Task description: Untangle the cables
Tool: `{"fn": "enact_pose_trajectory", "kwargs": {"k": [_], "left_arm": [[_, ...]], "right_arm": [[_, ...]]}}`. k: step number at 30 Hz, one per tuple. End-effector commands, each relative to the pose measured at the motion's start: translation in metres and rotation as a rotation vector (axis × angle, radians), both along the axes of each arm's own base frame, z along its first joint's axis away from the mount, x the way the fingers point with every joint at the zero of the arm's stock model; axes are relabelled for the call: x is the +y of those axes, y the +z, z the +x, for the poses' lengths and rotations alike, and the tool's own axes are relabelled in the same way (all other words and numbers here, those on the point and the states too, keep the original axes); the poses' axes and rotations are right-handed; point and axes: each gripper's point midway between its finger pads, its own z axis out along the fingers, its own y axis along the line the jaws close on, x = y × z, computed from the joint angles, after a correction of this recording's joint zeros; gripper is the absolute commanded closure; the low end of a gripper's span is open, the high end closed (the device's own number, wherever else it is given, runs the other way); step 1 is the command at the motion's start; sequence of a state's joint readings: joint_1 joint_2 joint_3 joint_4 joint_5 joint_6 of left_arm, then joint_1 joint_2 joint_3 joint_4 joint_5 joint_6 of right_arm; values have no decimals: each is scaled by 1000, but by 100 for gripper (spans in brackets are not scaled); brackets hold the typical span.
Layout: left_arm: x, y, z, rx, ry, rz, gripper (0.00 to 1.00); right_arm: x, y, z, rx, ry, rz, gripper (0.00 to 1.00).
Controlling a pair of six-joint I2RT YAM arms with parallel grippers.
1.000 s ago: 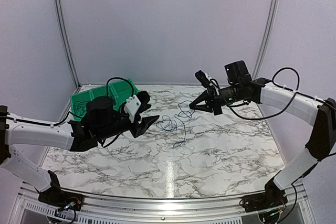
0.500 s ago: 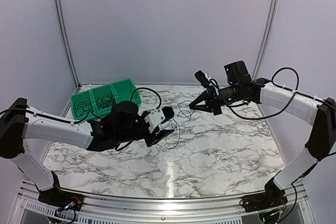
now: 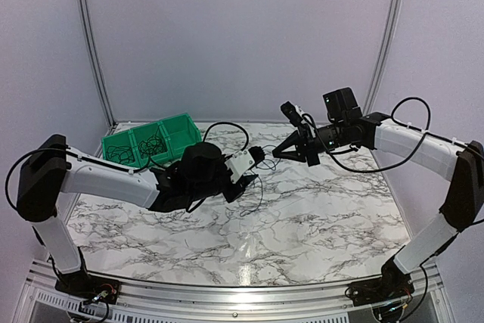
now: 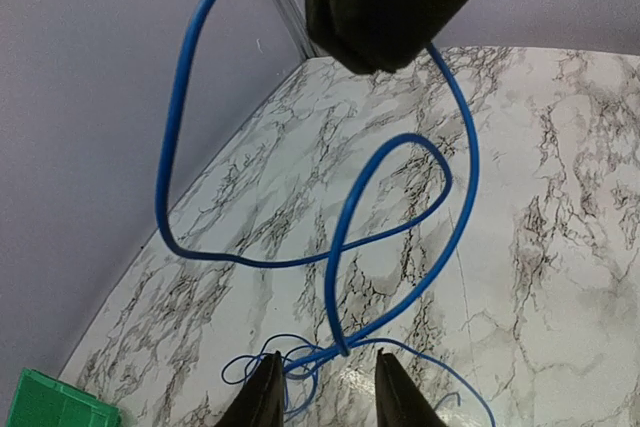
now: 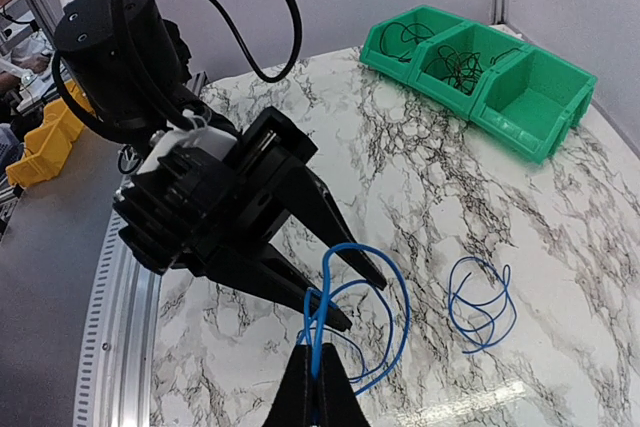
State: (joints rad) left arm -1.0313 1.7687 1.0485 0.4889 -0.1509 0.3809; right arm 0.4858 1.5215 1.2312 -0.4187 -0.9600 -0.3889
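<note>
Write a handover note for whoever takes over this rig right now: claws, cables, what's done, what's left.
Right claw: shut on the blue cable tangle, lifted over the table.
Left claw: open, jaws either side of the hanging strands, not gripping.
Done: one blue coil lies separate on the table; black cables sit in two compartments of the green bin, the third empty.
Left: grip a strand, pull the tangle apart, probably bin the pieces.
</note>
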Motion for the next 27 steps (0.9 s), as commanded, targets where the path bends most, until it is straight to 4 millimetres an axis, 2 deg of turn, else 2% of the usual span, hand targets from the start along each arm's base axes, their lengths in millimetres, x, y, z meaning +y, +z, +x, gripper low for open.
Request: {"fn": "enact_pose_trajectory", "kwargs": {"k": [1,5,9,12,15,18,20,23,27], "left_arm": [[-6,10,11,-15,15,-41,74],[-4,12,15,-19,31,-58,90],[5,21,18,-42,67,-88,100],[15,33,17,-58,98,-123,100],[25,45,13,-71,114,-152,100],[35,61,7,-85,117,-193,100],[42,72,2,-104,127,-227,100],[50,85,-2,-126,140,-273,100],[56,97,-3,-145,156,-306,100]], "right_arm": [[-1,8,-1,-14,7,21,100],[-2,7,0,-14,5,20,100],[-3,3,5,-7,-11,12,100],[-7,-3,22,2,-94,-8,100],[-18,-12,49,17,-238,-39,100],[-33,-27,75,67,-394,-64,100],[-39,-41,85,104,-454,-85,100],[-36,-59,88,170,-451,-108,94],[-28,-68,82,238,-389,-104,84]]}}
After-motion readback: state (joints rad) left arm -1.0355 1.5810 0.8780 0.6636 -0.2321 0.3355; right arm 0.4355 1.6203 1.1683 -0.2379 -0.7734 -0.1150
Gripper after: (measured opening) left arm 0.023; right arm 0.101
